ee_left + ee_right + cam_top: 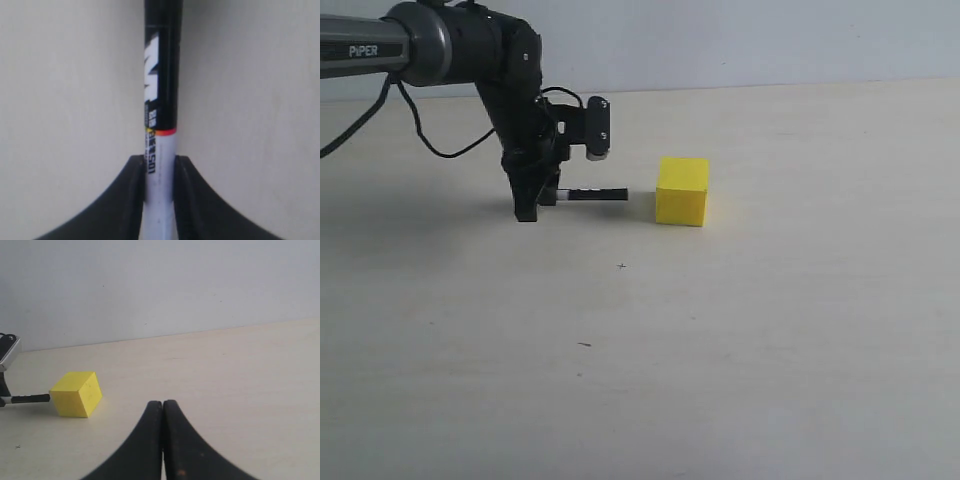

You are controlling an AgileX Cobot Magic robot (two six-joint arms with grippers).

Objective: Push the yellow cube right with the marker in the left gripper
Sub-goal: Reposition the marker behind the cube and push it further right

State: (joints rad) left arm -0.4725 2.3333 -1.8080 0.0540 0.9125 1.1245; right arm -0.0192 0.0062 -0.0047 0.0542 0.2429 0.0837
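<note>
- At the far left, my dark arm (440, 45) marked "PiPER" reaches in over the pale table (740, 350), with a black cable (420, 130) looping beneath it.
- My left gripper (528, 210) points down at the table, and its jaws are clamped on the marker (592, 194). The wrist view shows both fingers pressed against the white barrel.
- The marker lies level, just above the table. It sticks out to the right of my jaws, black-capped end leading, and it points at the yellow cube (682, 190).
- The cube sits on the table to the right of the marker's tip, in line with it.
- From the exterior view a small gap shows between tip and cube. From my right wrist view the tip seems to meet the cube's edge, so I cannot tell whether they touch.
- My right gripper (163, 406) is closed on nothing, its fingers pressed together, well apart from the cube.
</note>
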